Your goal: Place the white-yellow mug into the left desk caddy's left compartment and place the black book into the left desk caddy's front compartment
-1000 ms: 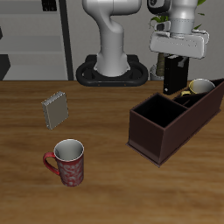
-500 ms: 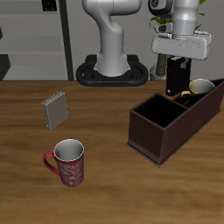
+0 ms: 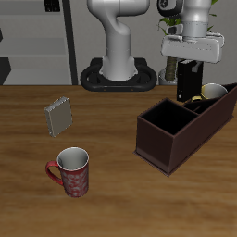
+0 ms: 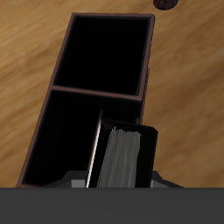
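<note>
Red mug [image 3: 71,172] beside grey notebook [image 3: 59,116]

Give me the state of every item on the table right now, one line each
Gripper: shut on the black book.
Black book: upright, held above the caddy.
White-yellow mug: upright in the caddy.
Caddy: big square section empty.
Red mug: upright, empty, on the table.
Grey notebook: leaning on edge, on the table.

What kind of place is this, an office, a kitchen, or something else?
Probably a simulated office or study: a wooden table with a desk caddy, a grey notebook and a red mug, shelving behind.
</note>
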Robot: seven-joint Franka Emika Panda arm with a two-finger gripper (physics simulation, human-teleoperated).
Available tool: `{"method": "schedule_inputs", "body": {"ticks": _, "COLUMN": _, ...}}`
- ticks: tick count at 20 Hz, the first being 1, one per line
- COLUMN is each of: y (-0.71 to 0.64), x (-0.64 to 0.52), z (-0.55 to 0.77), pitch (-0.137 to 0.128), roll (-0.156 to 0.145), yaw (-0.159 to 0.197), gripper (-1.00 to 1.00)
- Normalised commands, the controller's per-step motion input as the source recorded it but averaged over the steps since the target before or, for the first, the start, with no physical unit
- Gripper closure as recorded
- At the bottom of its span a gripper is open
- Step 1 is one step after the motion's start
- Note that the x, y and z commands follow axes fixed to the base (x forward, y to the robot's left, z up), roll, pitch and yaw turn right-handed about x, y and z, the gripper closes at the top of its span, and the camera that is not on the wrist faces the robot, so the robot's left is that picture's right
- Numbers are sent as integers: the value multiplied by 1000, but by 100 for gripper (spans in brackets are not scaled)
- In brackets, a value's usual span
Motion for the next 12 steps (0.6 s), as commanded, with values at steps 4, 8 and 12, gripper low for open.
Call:
{"method": "schedule_inputs", "body": {"ticks": 4, "y": -40, "x": 95, "z": -3, "pitch": 0, "roll": -18, "yaw": -2, "gripper": 100}}
{"method": "schedule_inputs", "body": {"ticks": 8, "y": 22, "x": 50, "z": -71, "pitch": 20, "roll": 3, "yaw": -5, "gripper": 100}}
{"method": "schedule_inputs", "body": {"ticks": 12, "y": 88, "x": -9, "z": -81, "pitch": 11, "roll": 20, "yaw": 6, "gripper": 100}}
